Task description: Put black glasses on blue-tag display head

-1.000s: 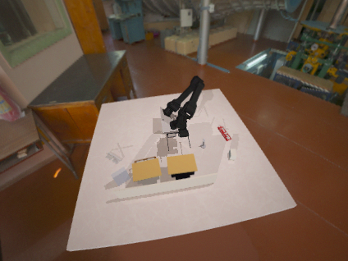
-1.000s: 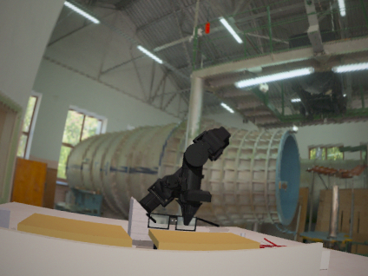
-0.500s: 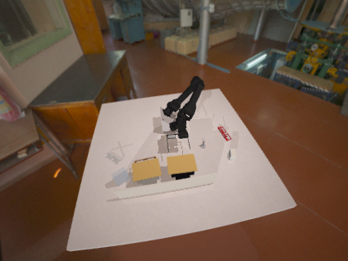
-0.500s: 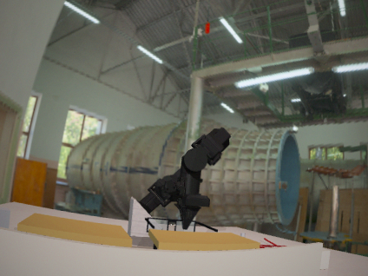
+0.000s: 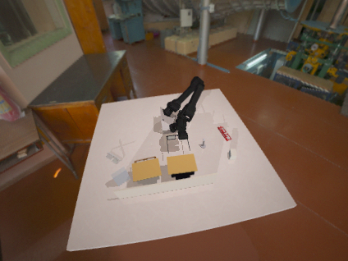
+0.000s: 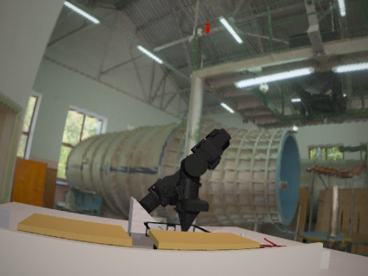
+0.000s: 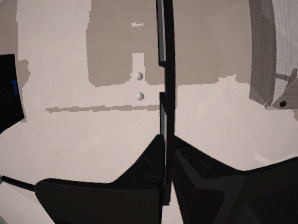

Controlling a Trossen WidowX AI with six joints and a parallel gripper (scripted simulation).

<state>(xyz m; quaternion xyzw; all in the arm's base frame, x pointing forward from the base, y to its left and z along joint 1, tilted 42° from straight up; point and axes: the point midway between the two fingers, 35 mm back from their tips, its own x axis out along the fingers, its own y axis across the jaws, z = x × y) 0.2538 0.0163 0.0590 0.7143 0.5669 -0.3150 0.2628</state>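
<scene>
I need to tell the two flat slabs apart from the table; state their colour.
Both slabs are mustard yellow, plain, clearest in the top view.

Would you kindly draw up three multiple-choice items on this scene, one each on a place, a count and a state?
1. Where are the black glasses?
A. Under the claw, low behind the right tan block
B. On the dark wooden desk
C. On the red floor

2. How many tan blocks lie at the front of the white platform?
A. One
B. Two
C. Four

3. What state is the claw in?
A. Wide open
B. Shut on nothing
C. Shut on the glasses

Key: 1 A, since the exterior view shows the thin black frame right below the claw, just behind the right tan block; 2 B, since the top view shows a left tan block and a right one side by side; 3 C, since the wrist view shows the fingers pinched on a thin black bar.
</scene>
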